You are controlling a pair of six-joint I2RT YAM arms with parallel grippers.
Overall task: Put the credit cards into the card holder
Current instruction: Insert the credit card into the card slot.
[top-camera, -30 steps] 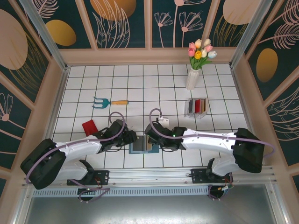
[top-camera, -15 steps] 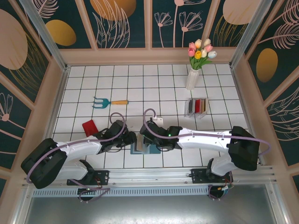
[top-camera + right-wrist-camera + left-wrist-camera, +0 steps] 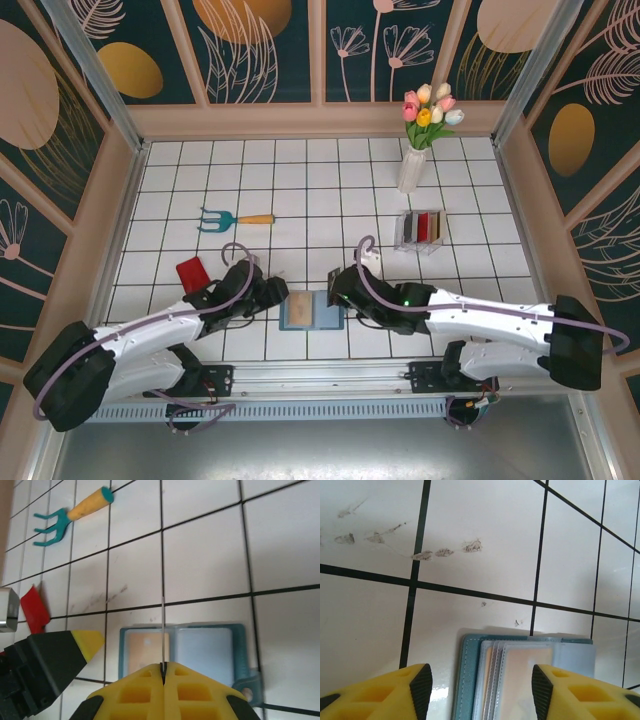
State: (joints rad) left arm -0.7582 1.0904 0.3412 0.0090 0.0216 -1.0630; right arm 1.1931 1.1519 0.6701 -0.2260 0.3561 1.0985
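Note:
The teal card holder (image 3: 312, 311) lies open on the tiles between my two grippers, with a tan card (image 3: 144, 648) in its left clear pocket. My right gripper (image 3: 163, 672) is shut on a thin credit card (image 3: 163, 630), seen edge-on and upright over the holder's (image 3: 205, 650) middle fold. My left gripper (image 3: 481, 692) is open, with its fingers (image 3: 422, 687) either side of the holder's (image 3: 469, 680) left edge and nothing between them. A red card (image 3: 190, 272) lies on the tiles to the left. Several more cards stand in a clear rack (image 3: 420, 230).
A teal hand rake with an orange handle (image 3: 236, 218) lies at the back left. A white vase of tulips (image 3: 413, 165) stands behind the rack. The holder's snap tab (image 3: 249, 687) sticks out at its right. Wooden walls (image 3: 110, 230) close in the tiled floor.
The right gripper has lifted higher above the holder, with the card still in it. The left gripper has opened wider. The open holder now lies uncovered.

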